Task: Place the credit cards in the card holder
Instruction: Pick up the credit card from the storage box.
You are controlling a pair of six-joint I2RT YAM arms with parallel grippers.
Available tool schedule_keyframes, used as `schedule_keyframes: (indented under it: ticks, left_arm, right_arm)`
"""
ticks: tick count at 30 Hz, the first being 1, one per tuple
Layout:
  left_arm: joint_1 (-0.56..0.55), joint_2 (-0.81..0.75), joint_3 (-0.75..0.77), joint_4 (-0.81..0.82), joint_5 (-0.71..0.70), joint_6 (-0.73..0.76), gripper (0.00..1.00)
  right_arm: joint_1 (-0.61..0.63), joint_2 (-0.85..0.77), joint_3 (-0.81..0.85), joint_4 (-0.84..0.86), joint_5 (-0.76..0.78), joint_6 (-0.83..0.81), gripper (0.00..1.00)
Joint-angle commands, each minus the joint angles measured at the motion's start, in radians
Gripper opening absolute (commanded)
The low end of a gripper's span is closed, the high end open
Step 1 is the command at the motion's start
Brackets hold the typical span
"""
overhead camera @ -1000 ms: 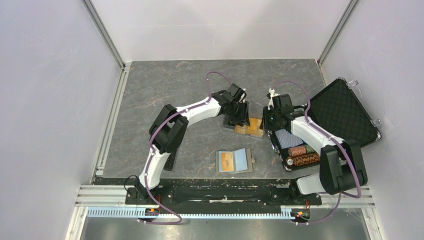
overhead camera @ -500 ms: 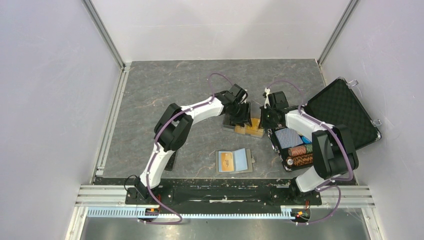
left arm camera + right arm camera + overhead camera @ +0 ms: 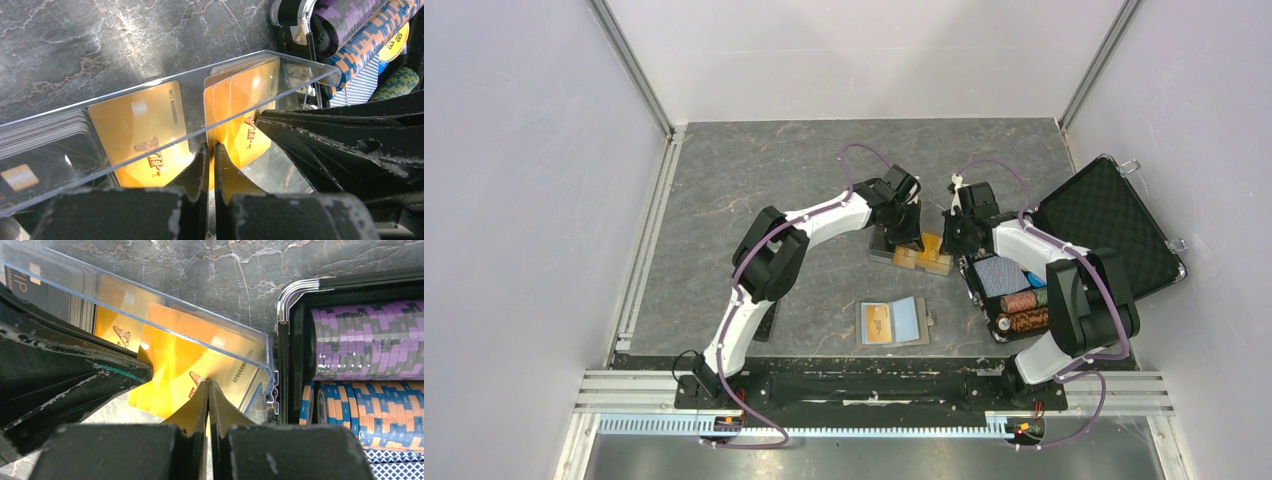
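With the left gripper (image 3: 211, 150) and right gripper (image 3: 209, 386) each clenched on a gold card (image 3: 235, 132) inside the clear box (image 3: 280, 97), lift straight up, slowly.

Cards (image 3: 145, 145): glossy orange-gold plastic. Box (image 3: 300, 64): clear, smooth plastic. Table (image 3: 100, 40): matt grey marbled surface. Case rim (image 3: 292, 290): polished metal.

In the left wrist view, a gold card (image 3: 135, 135) lying flat is showing "VIP" and, along one edge, "NO" followed by digits too blurred to read. The upright gold cards (image 3: 240, 115) to its right are also showing "VIP". In the right wrist view, a black card (image 3: 25, 282) is showing "IP", and another gold card (image 3: 220, 355) is carrying a row of digits, mostly eights.
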Motion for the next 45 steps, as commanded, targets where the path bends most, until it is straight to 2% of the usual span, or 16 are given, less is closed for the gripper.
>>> schedule_keyframes:
  ticks: [1,13,18,23,27,35,42,45]
  left_arm:
    - [-0.006,-0.044,0.035,-0.073,-0.09,0.067,0.02]
    - [0.01,-0.122,0.025,-0.083,-0.075,0.072,0.02]
    - [0.039,-0.2,-0.05,0.001,-0.021,0.027,0.02]
    - [0.055,-0.244,-0.081,0.008,-0.012,0.027,0.02]
    - [0.064,-0.268,-0.121,0.026,-0.004,0.024,0.02]
    - [0.071,-0.268,-0.186,0.092,0.03,-0.009,0.02]
    - [0.087,-0.341,-0.319,0.307,0.102,-0.129,0.02]
    - [0.097,-0.389,-0.388,0.411,0.134,-0.178,0.02]
  right_arm:
    - [0.005,0.014,-0.001,-0.034,0.057,-0.015,0.0]
    - [0.006,0.02,0.032,-0.108,0.156,-0.053,0.0]
    - [0.006,0.002,0.035,-0.111,0.151,-0.06,0.0]
    - [0.007,-0.012,0.044,-0.114,0.131,-0.061,0.0]
    - [0.007,-0.051,0.041,-0.109,0.117,-0.063,0.04]
    - [0.002,-0.173,-0.001,-0.044,-0.018,-0.021,0.38]
    - [-0.041,-0.187,-0.09,0.108,-0.252,0.088,0.7]
    - [-0.057,-0.192,-0.127,0.184,-0.319,0.139,0.78]
